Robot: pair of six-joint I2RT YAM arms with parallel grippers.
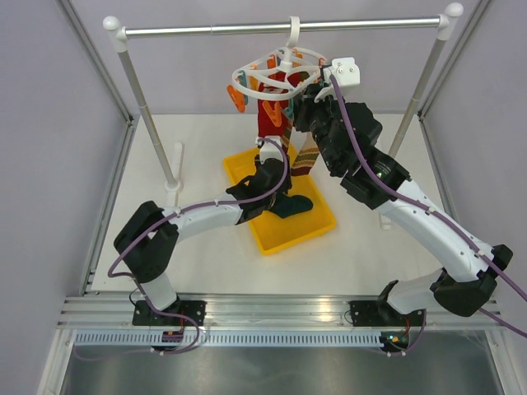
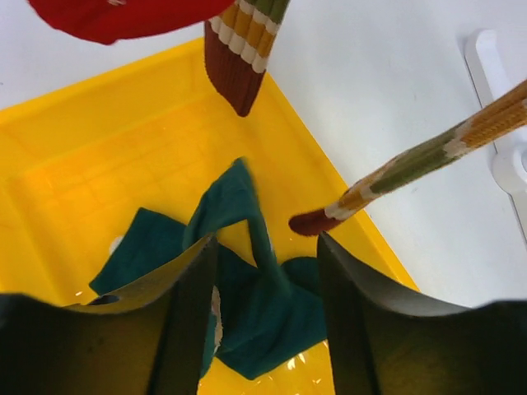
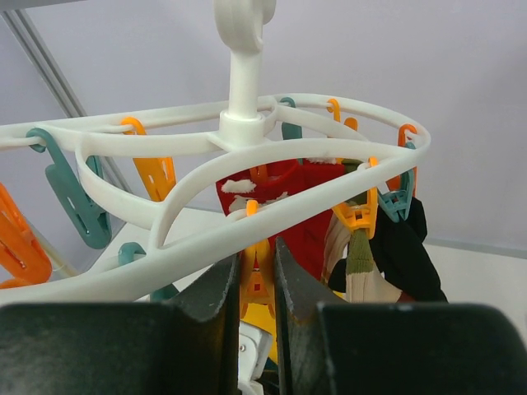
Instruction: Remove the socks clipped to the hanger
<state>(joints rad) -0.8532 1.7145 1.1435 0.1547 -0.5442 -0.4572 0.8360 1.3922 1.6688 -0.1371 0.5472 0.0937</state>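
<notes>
Top external view: the white plastic oval hanger (image 1: 276, 72) hangs by its hook from the metal rail (image 1: 247, 29) at the table's 12 o'clock. A bright red sock (image 1: 270, 115) and a brown-and-tan striped sock (image 1: 306, 158) dangle from it, long axes straight down. The right claw (image 1: 306, 105) is raised against the ring's 4 o'clock side, so the right arm is nearer the clipped socks. The left claw (image 1: 268, 174) sits low over the yellow plastic tray (image 1: 317, 220) beneath the hanger, where a dark teal sock (image 1: 290, 206) lies. Bare table opens at 3 and 9 o'clock of the tray.

Left wrist view: the left claw (image 2: 268, 247) is spread and holds nothing. The dark teal sock (image 2: 247, 296) lies crumpled in the yellow plastic tray (image 2: 82, 164) right under the gap. The bright red sock (image 2: 115, 16) hangs at 11 o'clock, the brown-and-tan striped sock (image 2: 239, 58) at 12, and a second striped sock (image 2: 420, 156) slants in from 2, all apart from the fingers.

Right wrist view: the right claw (image 3: 257, 259) is pressed together, pinching an orange plastic clip (image 3: 258, 284) on the white plastic oval hanger (image 3: 247, 164) at its near rim. The bright red sock (image 3: 288, 197) hangs just behind at 12, a black sock (image 3: 403, 247) at 3. Which sock this clip holds I cannot tell. The coming move likely turns on the left claw closing on a hanging striped sock while the right claw keeps the clip squeezed. The freely hung ring may swing if pushed.
</notes>
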